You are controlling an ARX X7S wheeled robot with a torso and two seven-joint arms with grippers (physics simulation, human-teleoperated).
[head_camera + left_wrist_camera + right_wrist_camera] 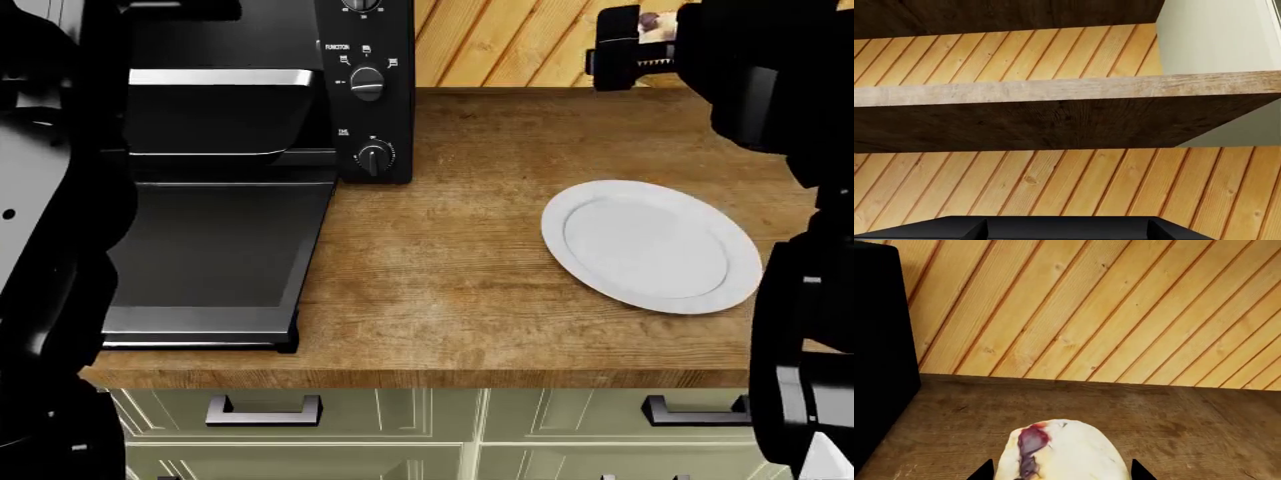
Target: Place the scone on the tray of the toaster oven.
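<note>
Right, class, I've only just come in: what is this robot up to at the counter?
The right gripper holds the scone lifted above the counter, clear of the empty plate. The toaster oven stands at the left with its door down and the tray bare inside. The left gripper holds nothing that shows.

Counter (pixel 441 270) between toaster oven (pixel 363 90) and plate (pixel 651 245): bare
Oven door (pixel 214 265): lowered, tray (pixel 220 115) exposed
</note>
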